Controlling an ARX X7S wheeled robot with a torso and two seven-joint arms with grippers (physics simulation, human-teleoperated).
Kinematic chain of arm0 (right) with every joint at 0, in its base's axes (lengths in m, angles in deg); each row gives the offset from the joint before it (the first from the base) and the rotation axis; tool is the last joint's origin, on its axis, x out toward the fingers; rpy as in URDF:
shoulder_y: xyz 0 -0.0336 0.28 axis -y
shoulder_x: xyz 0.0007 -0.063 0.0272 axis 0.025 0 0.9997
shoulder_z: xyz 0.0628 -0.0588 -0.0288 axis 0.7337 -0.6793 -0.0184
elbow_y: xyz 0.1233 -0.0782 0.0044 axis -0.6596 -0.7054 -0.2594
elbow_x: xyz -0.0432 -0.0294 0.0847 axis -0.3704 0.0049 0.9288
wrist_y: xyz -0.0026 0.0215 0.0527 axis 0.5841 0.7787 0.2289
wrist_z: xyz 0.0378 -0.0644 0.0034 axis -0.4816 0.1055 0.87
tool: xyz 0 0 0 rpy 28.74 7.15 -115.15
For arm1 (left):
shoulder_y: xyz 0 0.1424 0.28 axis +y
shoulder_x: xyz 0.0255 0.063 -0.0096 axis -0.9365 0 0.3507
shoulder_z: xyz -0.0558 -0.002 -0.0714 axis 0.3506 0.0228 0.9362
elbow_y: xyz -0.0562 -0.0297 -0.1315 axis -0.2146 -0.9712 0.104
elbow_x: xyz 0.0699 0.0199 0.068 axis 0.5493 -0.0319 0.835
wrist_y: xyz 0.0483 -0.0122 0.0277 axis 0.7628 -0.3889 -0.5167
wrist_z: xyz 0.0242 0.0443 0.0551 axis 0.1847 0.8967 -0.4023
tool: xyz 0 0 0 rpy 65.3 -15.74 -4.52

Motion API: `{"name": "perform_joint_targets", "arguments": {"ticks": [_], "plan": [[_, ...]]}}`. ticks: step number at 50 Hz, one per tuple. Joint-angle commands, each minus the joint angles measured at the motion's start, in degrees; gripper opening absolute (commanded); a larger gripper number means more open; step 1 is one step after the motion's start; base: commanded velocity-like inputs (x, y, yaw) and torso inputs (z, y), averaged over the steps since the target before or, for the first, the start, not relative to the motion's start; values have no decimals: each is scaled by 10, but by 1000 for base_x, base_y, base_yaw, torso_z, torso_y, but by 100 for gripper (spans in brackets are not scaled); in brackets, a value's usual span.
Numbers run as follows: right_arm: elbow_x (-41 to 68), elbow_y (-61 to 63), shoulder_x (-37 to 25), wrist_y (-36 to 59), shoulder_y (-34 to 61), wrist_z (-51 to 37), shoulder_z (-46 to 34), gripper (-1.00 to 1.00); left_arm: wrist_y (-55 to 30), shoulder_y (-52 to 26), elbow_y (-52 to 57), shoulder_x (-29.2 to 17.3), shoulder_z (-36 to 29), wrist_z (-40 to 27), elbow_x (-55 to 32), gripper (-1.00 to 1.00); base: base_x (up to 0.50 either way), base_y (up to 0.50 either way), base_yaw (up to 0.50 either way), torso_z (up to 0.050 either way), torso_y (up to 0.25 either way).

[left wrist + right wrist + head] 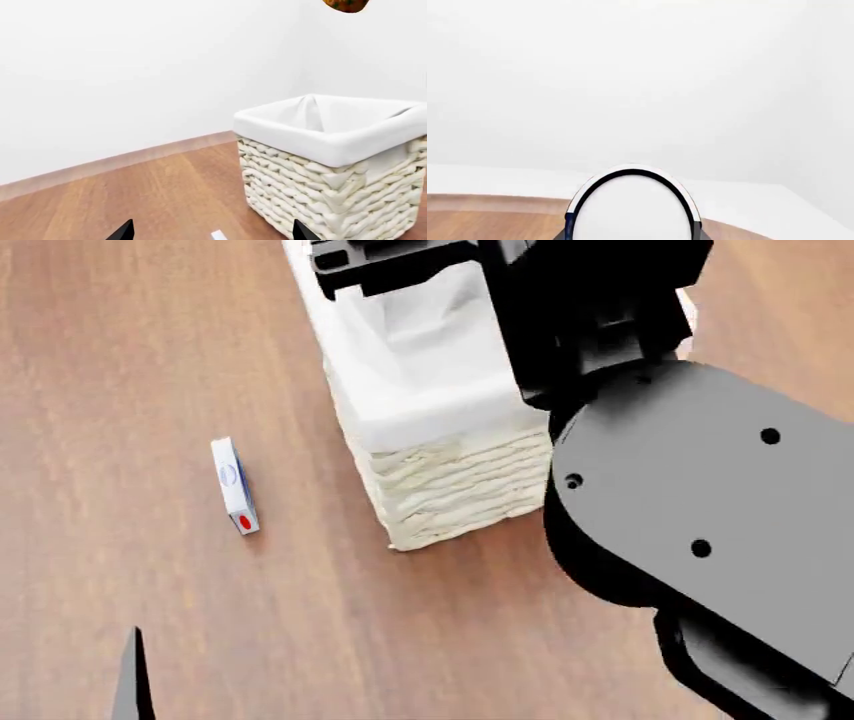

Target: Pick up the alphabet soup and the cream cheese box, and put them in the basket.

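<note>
Head view: cream cheese box (235,486) on floor (120,360), left of basket (447,495), unpicked; right claw (632,235) grasping alphabet soup (632,207), undelivered; left claw (212,234) released.

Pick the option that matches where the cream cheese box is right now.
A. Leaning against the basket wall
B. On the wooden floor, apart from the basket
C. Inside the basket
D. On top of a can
B: in the head view the cream cheese box lies on bare wood with a clear gap to the basket.
</note>
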Motion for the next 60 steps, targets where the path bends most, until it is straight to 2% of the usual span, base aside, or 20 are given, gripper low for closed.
{"name": "perform_joint_targets", "arguments": {"ticks": [1,3,17,60], "plan": [[65,-355,132,73,122,205,-2,-100,4,8,9,-4,-4,-2,4,100,0,0,0,0,0],[77,-407,148,96,145,233,-2,-100,7,11,6,-6,-3,-2,4,100,0,0,0,0,0],[69,-470,163,105,141,252,-13,-100,16,11,-2,-6,-3,-5,3,100,0,0,0,0,0],[35,-510,191,91,97,277,-46,-100,6,16,13,-11,-6,-14,7,100,0,0,0,0,1]]}}
